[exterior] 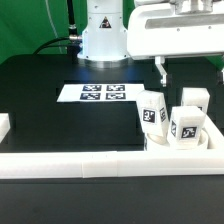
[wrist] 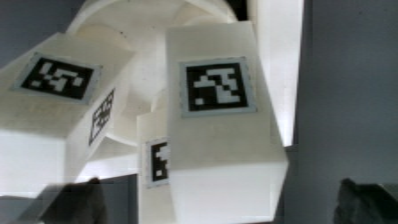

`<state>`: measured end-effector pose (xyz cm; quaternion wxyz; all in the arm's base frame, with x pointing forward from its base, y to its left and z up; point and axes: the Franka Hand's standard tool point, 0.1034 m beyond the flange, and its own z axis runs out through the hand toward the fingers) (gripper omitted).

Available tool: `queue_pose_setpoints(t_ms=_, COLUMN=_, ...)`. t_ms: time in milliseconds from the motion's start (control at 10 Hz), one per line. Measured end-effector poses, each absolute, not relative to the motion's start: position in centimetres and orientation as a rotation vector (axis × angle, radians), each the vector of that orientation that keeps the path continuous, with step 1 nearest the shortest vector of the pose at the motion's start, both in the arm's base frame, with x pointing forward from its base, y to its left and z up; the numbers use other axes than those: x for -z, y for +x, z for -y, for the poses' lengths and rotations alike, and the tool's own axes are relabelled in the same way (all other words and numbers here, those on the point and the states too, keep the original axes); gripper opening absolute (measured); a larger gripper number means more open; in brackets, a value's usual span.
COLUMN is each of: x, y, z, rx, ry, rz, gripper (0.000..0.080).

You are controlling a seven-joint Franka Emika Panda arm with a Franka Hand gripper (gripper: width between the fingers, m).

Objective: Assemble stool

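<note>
Three short blocky white stool legs with black-and-white square tags stand close together at the exterior view's right: one [exterior: 153, 117], one [exterior: 186, 126] and one behind them [exterior: 192, 99]. My gripper [exterior: 190, 70] hangs just above them, open and empty. In the wrist view the legs fill the picture. One tagged leg [wrist: 221, 110] runs down between my dark fingers [wrist: 93, 202], and another leg [wrist: 71, 85] leans beside it. My gripper [wrist: 222, 208] shows a wide gap with nothing clamped. The round seat is partly in view under the legs.
The marker board [exterior: 100, 94] lies flat on the black table near the robot base [exterior: 103, 35]. A long white border rail [exterior: 70, 164] runs along the front, with another rail piece [exterior: 4, 127] at the exterior view's left.
</note>
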<state>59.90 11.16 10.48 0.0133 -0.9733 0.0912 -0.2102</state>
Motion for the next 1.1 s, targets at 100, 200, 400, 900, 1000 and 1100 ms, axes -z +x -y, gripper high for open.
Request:
queue_pose_setpoints(t_ms=100, x=-10.4, y=59.9, z=-11.2, rx=0.654, ry=-3.033, rz=-0.284, gripper=0.0649)
queue_pose_setpoints(t_ms=200, x=-10.4, y=59.9, z=-11.2, rx=0.653, ry=-3.033, rz=-0.284, gripper=0.0649)
queue_pose_setpoints(t_ms=400, x=-10.3, y=59.8, z=-11.1, rx=0.62, ry=-3.043, rz=-0.284, gripper=0.0649)
queue_pose_setpoints(t_ms=900, x=-9.9, y=59.5, z=-10.0, rx=0.269, ry=-3.125, rz=-0.254, gripper=0.0649)
queue_pose_setpoints(t_ms=1000, x=-10.0, y=59.2, z=-10.1, rx=0.173, ry=-3.134, rz=-0.252, gripper=0.0649)
queue_pose_setpoints(t_ms=1100, x=-10.2, y=59.4, z=-10.6, rx=0.183, ry=-3.131, rz=-0.242, gripper=0.0649)
